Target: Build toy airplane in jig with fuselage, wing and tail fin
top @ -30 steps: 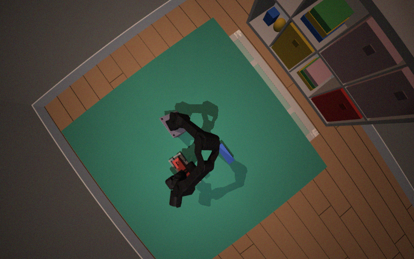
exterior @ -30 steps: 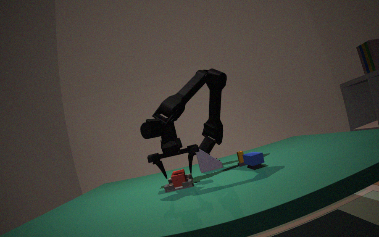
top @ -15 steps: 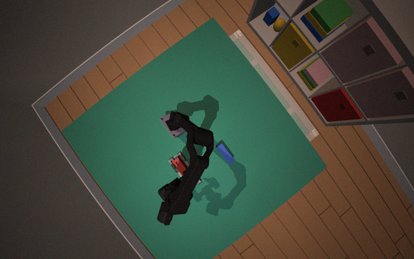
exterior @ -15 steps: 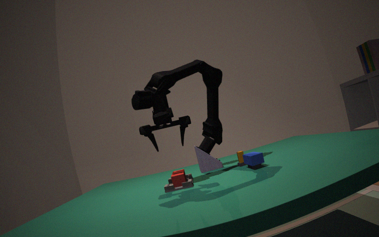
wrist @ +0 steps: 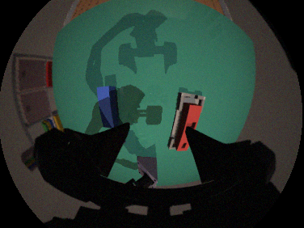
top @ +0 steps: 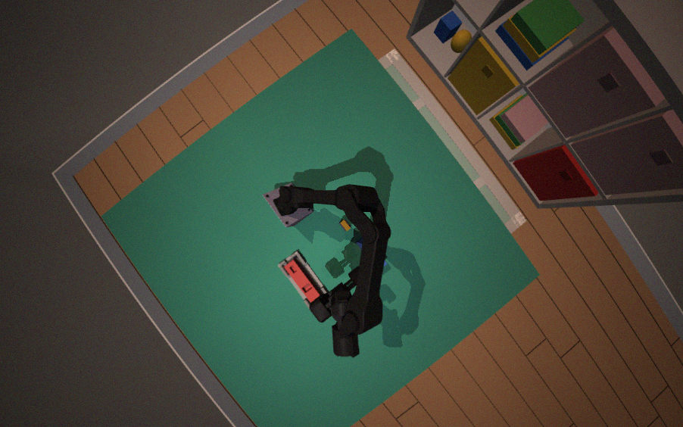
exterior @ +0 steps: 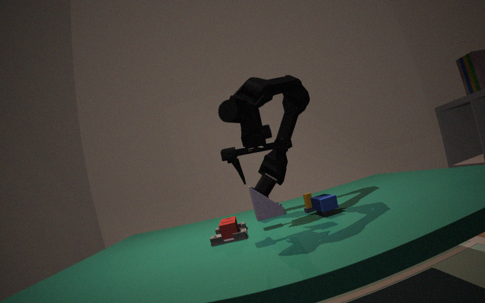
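At the left of the exterior view, the red fuselage (exterior: 228, 226) sits in the grey cradle (exterior: 228, 236) on the green mat (exterior: 393, 193), its top carrying two small dark sockets that show from above (top: 300, 278). Above and slightly right of it hangs the gripper (exterior: 254, 167), raised well clear of the mat, its fingers spread wide with nothing between them; one pointed fingertip (exterior: 239, 171) shows plainly, while the other is lost against the dark forearm behind it. Just right of that stands the arm's grey wedge-shaped base plate (exterior: 264, 207). Further right come the small orange tail fin (exterior: 307, 200) standing upright and, just beside it, the blue wing (exterior: 324, 202), both well apart from the cradle; whether the two touch cannot be told from this angle. In the wrist view the blue wing (wrist: 108, 106) lies just above the left finger (wrist: 110, 142), and the fuselage in its cradle (wrist: 187, 120) lies just above the right finger, off to one side of the gap. At the far right, a grey shelf unit (exterior: 461, 132) holds coloured books.
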Robot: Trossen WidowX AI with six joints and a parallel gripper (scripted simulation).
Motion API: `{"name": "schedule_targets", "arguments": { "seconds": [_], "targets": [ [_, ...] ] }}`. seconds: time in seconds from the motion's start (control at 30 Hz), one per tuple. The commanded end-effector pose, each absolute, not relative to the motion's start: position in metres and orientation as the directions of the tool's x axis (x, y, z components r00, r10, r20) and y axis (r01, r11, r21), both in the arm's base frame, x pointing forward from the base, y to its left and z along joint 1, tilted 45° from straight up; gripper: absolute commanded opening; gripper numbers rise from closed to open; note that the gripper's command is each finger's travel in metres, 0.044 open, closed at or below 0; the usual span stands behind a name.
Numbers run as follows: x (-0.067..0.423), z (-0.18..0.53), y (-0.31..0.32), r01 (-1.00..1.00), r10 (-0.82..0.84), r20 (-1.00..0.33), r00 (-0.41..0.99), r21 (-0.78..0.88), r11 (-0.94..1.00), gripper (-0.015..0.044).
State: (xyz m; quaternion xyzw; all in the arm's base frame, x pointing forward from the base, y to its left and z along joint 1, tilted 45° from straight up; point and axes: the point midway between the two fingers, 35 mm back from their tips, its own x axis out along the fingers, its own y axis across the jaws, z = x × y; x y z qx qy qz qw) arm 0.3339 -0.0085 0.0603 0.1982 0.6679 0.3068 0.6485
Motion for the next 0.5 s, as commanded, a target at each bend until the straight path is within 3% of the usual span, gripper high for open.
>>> {"name": "schedule_targets", "arguments": {
  "seconds": [0.0, 0.17, 0.47],
  "targets": [
    [0.333, 0.104, 0.047, -0.132, 0.676, -0.732, -0.082, 0.681, 0.721, 0.044],
    [0.316, 0.15, 0.104, -0.136, 0.699, -0.709, -0.094, 0.705, 0.696, 0.044],
    [0.313, 0.141, 0.121, -0.136, 0.702, -0.706, -0.095, 0.708, 0.693, 0.044]
  ]
}}
